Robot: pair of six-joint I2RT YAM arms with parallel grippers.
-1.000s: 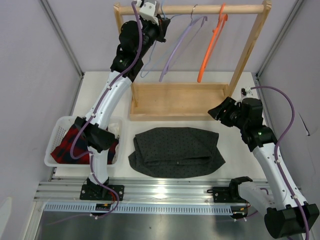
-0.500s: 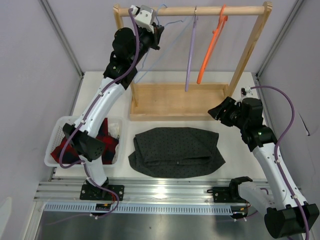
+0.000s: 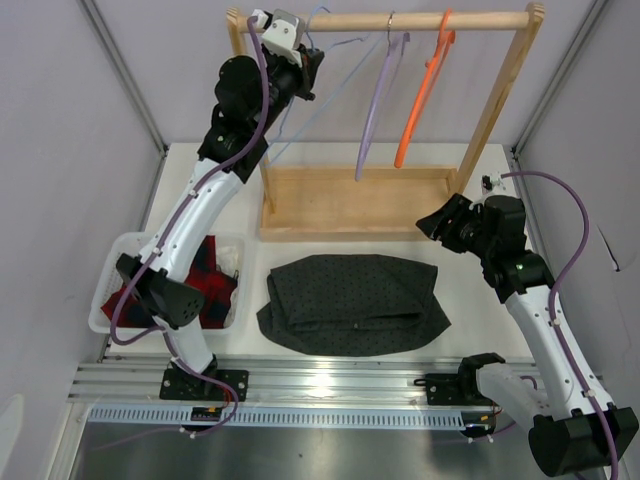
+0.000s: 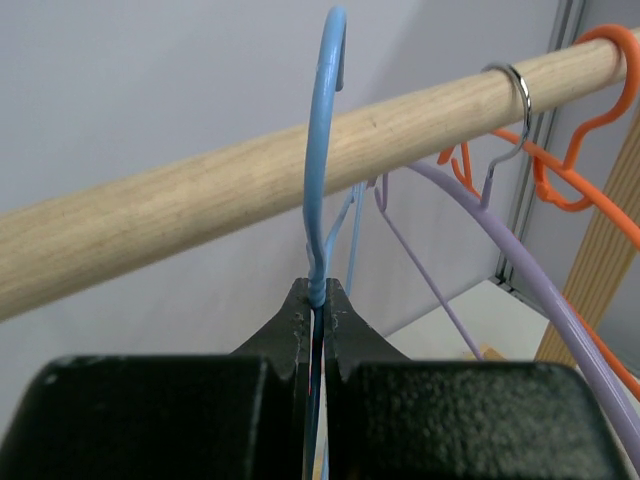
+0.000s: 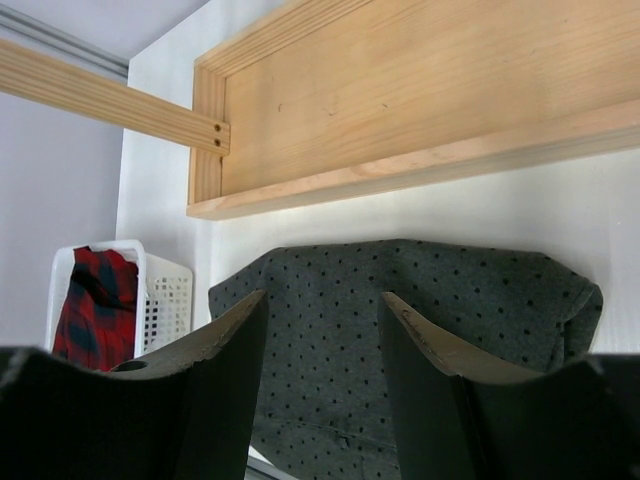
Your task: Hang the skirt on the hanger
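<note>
The left fingers (image 4: 316, 303) are raised at the wooden rail (image 4: 200, 190) and pinched shut on the twisted neck of the hanger (image 4: 318, 150). Its pale blue hook rises straight above the fingertips and crosses in front of the rail; whether it rests on the wood cannot be told. The hanger's thin wire body slants down and away below these fingers. Just to their right on the rail hang the lilac hanger (image 4: 520, 260) and, beyond it, the orange hanger (image 4: 590, 190).

The right fingers (image 3: 432, 224) stand spread apart with nothing between them, well above the worktop (image 3: 470, 300) by the corner of the wooden rack base (image 5: 420, 90). The skirt (image 5: 420, 310) lies folded flat on the worktop ahead of and below these fingers, clear of both tips and well apart from the left fingers. Far beyond the skirt from the right fingers sits the white basket (image 3: 110, 270) with the plaid garment (image 3: 205, 290) in it.
</note>
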